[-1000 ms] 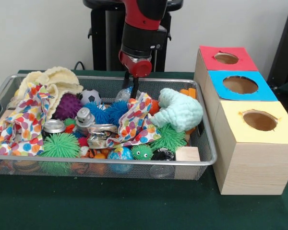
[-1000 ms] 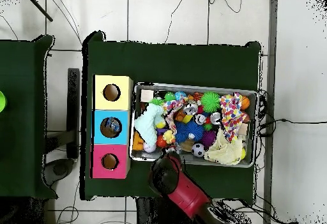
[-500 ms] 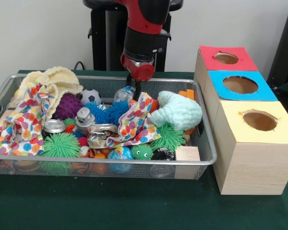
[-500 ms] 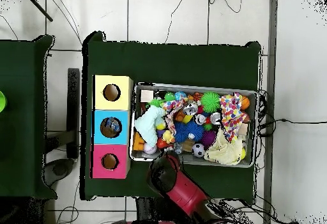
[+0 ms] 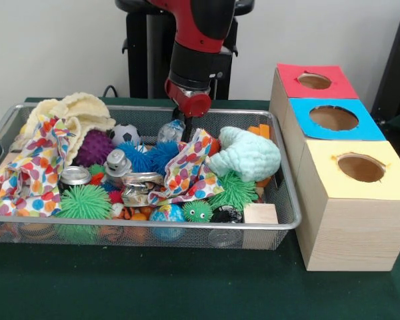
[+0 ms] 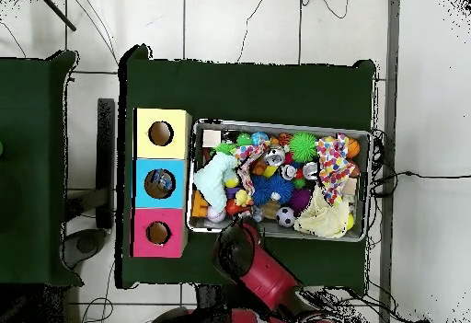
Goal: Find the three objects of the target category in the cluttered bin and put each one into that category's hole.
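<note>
Leaning upright against the bin's [image 5: 153, 227] far wall, a clear bottle [image 5: 171, 131] sits beneath the claw [image 5: 185, 128], whose grip I cannot tell.

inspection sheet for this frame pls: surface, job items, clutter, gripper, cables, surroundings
Surface: table under dark green cloth.
Job's things: wire-mesh bin packed full; one clear crinkly bottle shows near the far rim; blue-topped box with round hole, between the red-topped box and yellow-topped box.
Clutter: spiky balls, soccer ball, cans, polka-dot cloths, mint knit, cream knit, wooden block.
Gripper: gripper low beside the bottle; state unclear.
Cables: on the tiled floor.
Surroundings: second green table, pale wall.
</note>
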`<state>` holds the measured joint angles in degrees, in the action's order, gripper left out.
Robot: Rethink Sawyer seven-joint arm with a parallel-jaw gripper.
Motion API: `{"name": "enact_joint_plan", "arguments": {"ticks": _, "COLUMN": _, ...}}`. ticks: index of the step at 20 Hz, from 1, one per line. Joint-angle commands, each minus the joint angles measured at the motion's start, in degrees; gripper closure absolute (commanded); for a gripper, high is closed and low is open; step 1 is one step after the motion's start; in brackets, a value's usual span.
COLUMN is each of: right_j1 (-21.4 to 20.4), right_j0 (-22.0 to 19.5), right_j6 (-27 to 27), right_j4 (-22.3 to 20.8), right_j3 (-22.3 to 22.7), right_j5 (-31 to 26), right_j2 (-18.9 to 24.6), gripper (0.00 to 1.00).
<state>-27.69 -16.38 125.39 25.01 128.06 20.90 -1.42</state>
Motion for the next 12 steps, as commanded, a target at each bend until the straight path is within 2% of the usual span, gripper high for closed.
{"name": "enact_joint_plan", "arguments": {"ticks": 1, "right_j1": 7.52, "right_j0": 1.8, "right_j6": 8.26, "right_j4": 0.26, "right_j3": -0.06, "right_j5": -1.92, "right_j2": -2.09, "gripper": 1.0}}
{"name": "enact_joint_plan", "arguments": {"ticks": 5, "right_j1": 6.9, "right_j0": 4.96, "right_j6": 5.46, "right_j4": 2.7, "right_j3": -0.82, "right_j5": -6.02, "right_j2": -4.64, "gripper": 1.0}}
{"name": "enact_joint_plan", "arguments": {"ticks": 9, "right_j1": 6.42, "right_j0": 5.74, "right_j6": 5.55, "right_j4": 2.36, "right_j3": -1.02, "right_j5": -8.07, "right_j2": -5.27, "gripper": 1.0}}
{"name": "enact_joint_plan", "arguments": {"ticks": 11, "right_j1": 6.11, "right_j0": 4.64, "right_j6": 6.63, "right_j4": 1.43, "right_j3": -0.73, "right_j5": -7.77, "right_j2": -4.5, "gripper": 1.0}}
{"name": "enact_joint_plan", "arguments": {"ticks": 12, "right_j1": 5.42, "right_j0": 2.72, "right_j6": 8.03, "right_j4": 0.2, "right_j3": -0.17, "right_j5": -7.06, "right_j2": -3.08, "gripper": 1.0}}
